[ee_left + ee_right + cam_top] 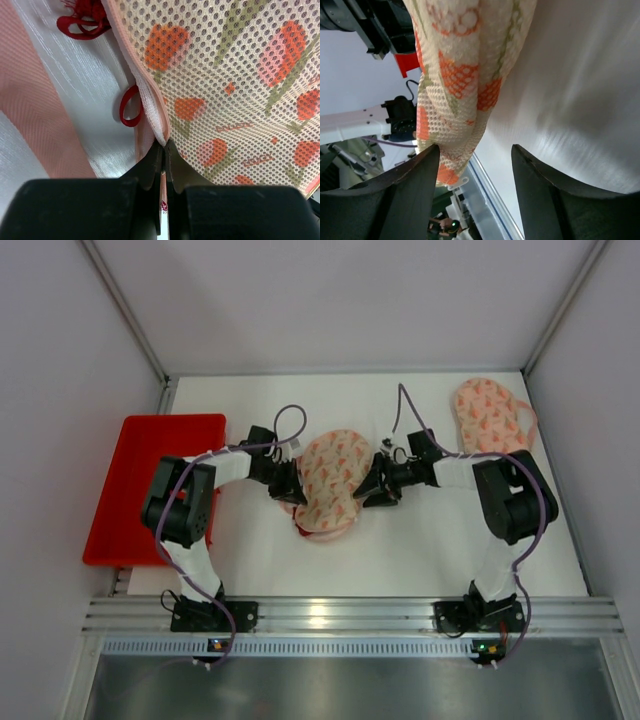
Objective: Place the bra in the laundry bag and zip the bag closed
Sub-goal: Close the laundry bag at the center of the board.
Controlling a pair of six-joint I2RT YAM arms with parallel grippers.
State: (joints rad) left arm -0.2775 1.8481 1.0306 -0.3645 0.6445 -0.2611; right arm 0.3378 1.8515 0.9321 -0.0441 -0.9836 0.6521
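left gripper (164, 145) clamped tight on bag (240, 75) edge; right gripper (475, 148) wide open, holding nothing.
bra (129, 107) strap sticks out just beside left tips; bag hangs by one right finger.

A flat red tray (120, 480) lies at the left edge of the white table (420, 550).

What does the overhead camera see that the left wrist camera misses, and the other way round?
Only the overhead view: the red tray on the left, a second patterned bag at the back right, and the right gripper beside the laundry bag.
Only the left wrist view: the left gripper pinched shut on the bag's edge seam, and red straps, likely the bra's, looping out beside it.
Both: the tulip-print mesh laundry bag on the white table.
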